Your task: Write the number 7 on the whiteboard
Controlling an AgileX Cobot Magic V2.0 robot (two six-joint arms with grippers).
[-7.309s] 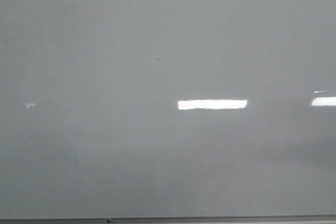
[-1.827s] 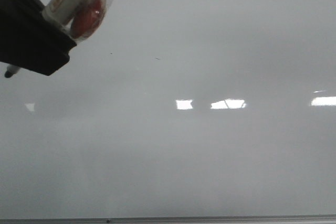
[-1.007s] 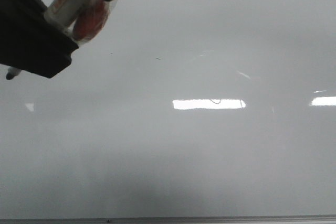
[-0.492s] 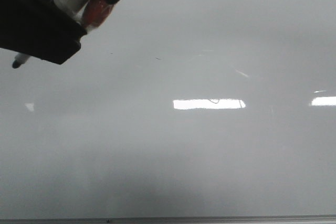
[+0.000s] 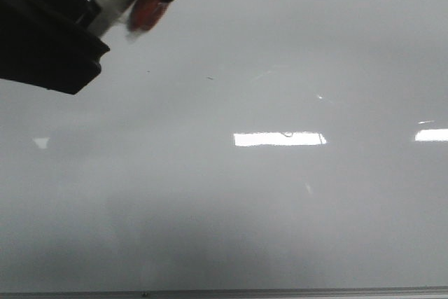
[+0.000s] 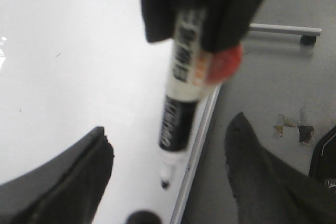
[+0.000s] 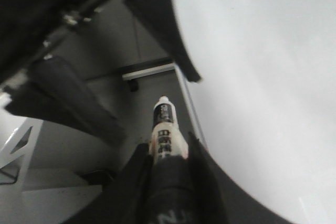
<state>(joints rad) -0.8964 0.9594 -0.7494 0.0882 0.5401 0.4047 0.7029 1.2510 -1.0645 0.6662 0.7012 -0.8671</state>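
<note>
Glossy grey-white, the whiteboard [image 5: 266, 201] showed no number 7 at all, only light reflections and a few tiny specks, so by my reading the writing had not begun. The right gripper [image 7: 167, 153] was clamped on the marker [image 6: 181, 103], tip bare. The left gripper [image 6: 168, 182] stood wide, fingers either side of the pen and apart from it. Both hung at the board's upper left, near its frame edge [image 6: 197, 145]; open surface spread everywhere else.
</note>
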